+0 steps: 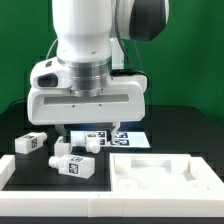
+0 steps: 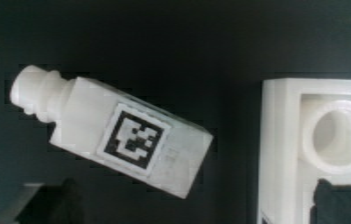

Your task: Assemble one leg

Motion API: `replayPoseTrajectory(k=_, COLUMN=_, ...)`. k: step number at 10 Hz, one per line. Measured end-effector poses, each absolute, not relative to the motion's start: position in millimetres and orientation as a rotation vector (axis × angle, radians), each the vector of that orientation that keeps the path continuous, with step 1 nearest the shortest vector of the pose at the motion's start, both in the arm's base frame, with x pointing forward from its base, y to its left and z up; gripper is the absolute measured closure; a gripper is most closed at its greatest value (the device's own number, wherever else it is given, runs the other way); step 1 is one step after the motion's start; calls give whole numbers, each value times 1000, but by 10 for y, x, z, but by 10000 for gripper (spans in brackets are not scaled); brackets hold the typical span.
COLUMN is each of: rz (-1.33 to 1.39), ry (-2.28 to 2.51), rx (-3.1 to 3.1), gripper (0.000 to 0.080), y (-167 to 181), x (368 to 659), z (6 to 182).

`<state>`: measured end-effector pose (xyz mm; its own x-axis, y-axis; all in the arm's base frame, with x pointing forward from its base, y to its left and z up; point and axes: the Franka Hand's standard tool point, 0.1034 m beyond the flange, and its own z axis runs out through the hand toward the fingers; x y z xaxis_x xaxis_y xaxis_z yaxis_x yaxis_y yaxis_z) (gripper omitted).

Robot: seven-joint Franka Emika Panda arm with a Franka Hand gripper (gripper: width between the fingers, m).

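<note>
In the wrist view a leg lies flat on the black table, a white block with a square tag on top and its round peg at one end. My gripper is open and empty above it, with the dark fingertips wide apart at the frame edge. In the exterior view the gripper hangs low over a cluster of several legs: one at the exterior view's left, one in front and one below the hand. I cannot tell which of them the wrist view shows.
The large white tray-shaped part lies at the exterior view's right; its corner with a round hole shows beside the leg in the wrist view. The marker board lies behind the legs. A white rail runs along the table's front.
</note>
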<state>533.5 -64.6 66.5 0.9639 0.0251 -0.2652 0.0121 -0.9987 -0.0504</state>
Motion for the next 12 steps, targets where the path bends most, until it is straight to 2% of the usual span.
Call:
replayPoseTrajectory(k=2, rz=700, ry=0, rx=-2982, gripper=151, y=-757, x=5146, z=638)
replayPoseTrajectory(k=4, rz=1088, ry=-13, rx=-2894, gripper=151, y=-1079, x=4731, z=724)
replayPoseTrajectory(k=5, rz=1185, ry=-12, rx=-2864, gripper=151, y=-1130, x=4686, z=729)
replayPoseTrajectory(k=9, rz=1286, ry=-13, rx=-2819, gripper=151, y=-1113, x=4675, z=638)
replayPoseTrajectory(k=11, rz=1358, ry=18, rx=-2778, gripper=151, y=-1202, x=4492, z=415)
replayPoseTrajectory(k=12, rz=1358, ry=37, rx=-2775, gripper=151, y=-1255, x=4441, z=361)
